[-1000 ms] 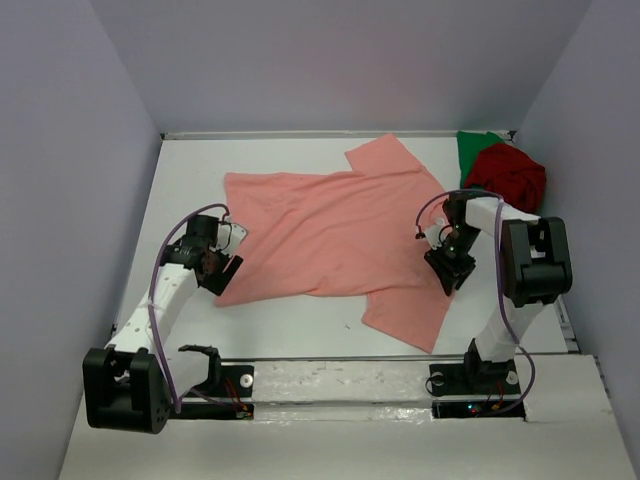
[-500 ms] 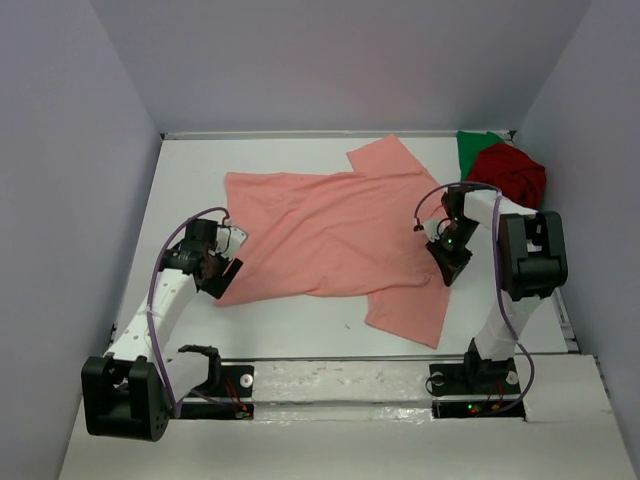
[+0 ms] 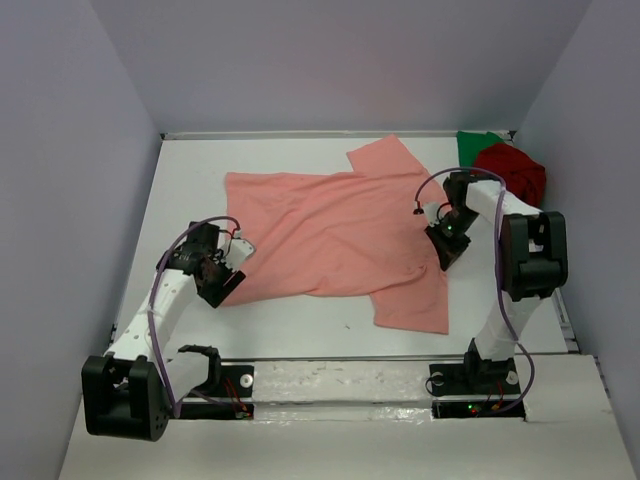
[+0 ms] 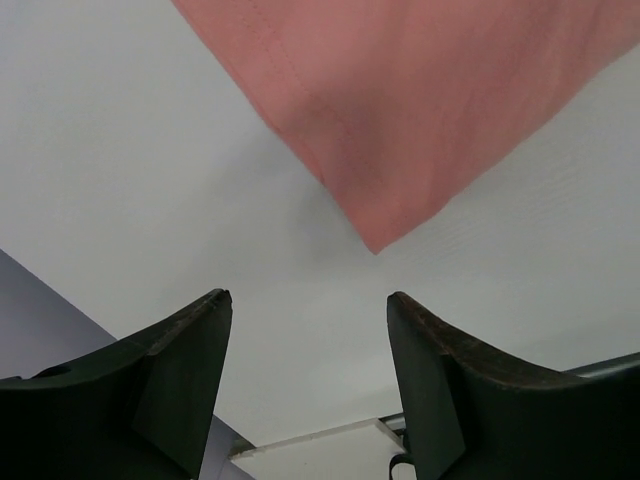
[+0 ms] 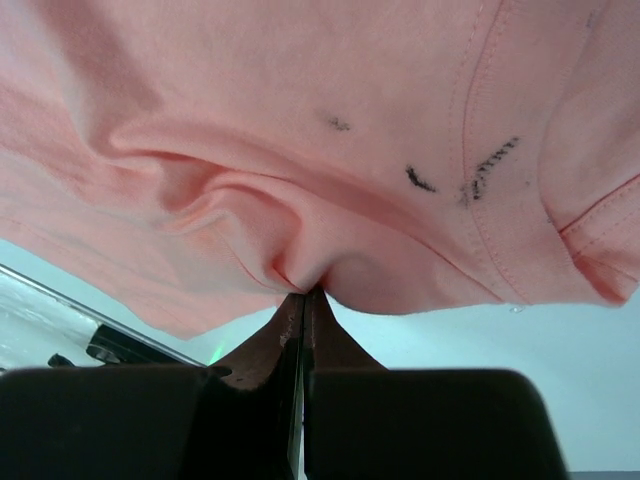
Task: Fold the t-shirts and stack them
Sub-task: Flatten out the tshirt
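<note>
Right fingers (image 5: 262,350) pinch the salmon-pink shirt (image 3: 330,230), left fingers (image 4: 180,345) gape empty; I see nothing folded, dark red shirt (image 3: 515,172) and green shirt (image 3: 473,147) heaped upper right.

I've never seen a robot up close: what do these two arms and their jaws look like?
The left arm and right arm match: white tube-like links joined by chunky black joint blocks. A thin purple cable loops along each. The jaws are black, paired wedges tapering to the tip.
</note>
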Motion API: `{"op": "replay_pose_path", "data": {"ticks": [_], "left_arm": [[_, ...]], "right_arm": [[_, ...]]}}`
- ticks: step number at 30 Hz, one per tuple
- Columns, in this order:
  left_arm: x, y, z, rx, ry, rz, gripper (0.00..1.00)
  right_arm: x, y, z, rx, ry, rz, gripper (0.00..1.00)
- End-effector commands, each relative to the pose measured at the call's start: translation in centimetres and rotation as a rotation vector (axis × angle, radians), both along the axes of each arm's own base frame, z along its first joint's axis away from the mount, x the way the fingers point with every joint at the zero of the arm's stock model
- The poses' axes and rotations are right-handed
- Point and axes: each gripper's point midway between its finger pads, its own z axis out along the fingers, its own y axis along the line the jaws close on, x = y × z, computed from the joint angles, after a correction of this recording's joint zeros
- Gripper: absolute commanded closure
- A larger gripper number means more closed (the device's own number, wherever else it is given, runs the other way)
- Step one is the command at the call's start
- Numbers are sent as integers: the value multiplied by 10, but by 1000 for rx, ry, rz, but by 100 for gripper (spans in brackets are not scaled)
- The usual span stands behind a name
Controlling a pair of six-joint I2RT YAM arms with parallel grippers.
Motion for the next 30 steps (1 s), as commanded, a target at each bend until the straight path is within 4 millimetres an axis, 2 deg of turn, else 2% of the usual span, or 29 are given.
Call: {"op": "replay_pose_path", "data": {"ticks": [1,7,10,12,19,23,30], "left_arm": [[-15,-1,10,37,74,-163,26],[-22,-6,-1,72,159,-239,30],[-24,-17,-7,58,193,-274,30],[-22,-27,-12,62,207,-310,30],[-12,-39,-30,131,201,-325,30],[-4,-30,-36,197,178,-289,30],[-9,-11,-53,301,171,-250,30]], "right_arm": [[11,8,2,22,-6,-8,100],[17,14,-2,47,1,-27,100],[19,15,-3,53,2,-28,100],[18,14,-6,46,12,-28,100],[16,14,-8,44,19,-25,100],[12,12,-11,36,28,-21,100],[15,11,-11,30,25,-23,100]]}}
